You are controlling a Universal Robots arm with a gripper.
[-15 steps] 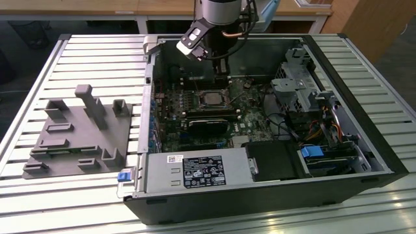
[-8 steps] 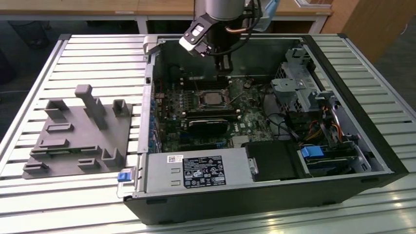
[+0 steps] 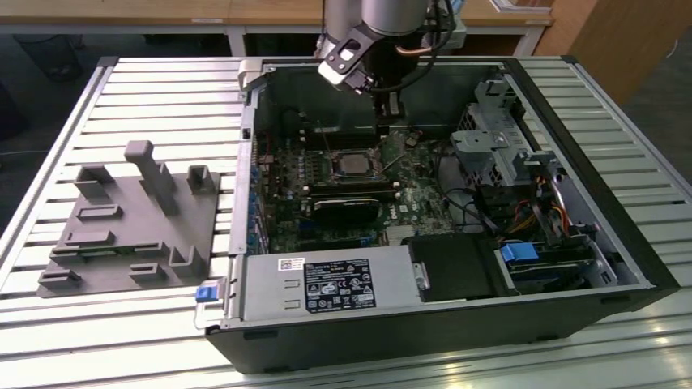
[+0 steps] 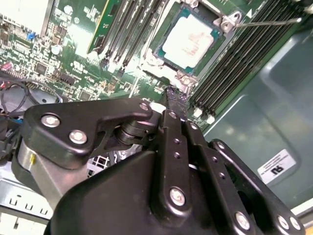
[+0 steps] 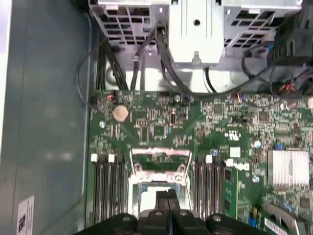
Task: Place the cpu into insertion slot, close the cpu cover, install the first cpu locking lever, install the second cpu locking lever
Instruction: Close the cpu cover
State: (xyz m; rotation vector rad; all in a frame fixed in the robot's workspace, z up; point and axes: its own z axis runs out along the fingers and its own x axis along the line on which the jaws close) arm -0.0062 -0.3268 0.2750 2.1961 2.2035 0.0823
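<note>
The cpu (image 4: 188, 41), a small square chip with a silver face, lies flat in the black-framed insertion slot (image 4: 171, 61) on the green motherboard (image 3: 287, 211). In the exterior view the cpu (image 3: 352, 164) sits mid-board inside the open computer case. My gripper (image 4: 175, 95) is shut with nothing visible between its fingers, its tips just above the slot's edge. In the first wrist view the gripper (image 5: 166, 196) hangs over the slot, and the cpu cover (image 5: 160, 152), a thin metal frame with a window, stands raised at that same edge. A thin wire lever (image 4: 266, 21) sticks out beside the slot.
Memory slots (image 5: 108, 188) flank the socket on both sides. A black block (image 3: 346, 207) sits just in front of the socket. Drive cages (image 3: 497, 138) and cables crowd the exterior view's right, a power supply (image 3: 324, 284) the front. A grey fixture (image 3: 130, 219) lies on the table outside.
</note>
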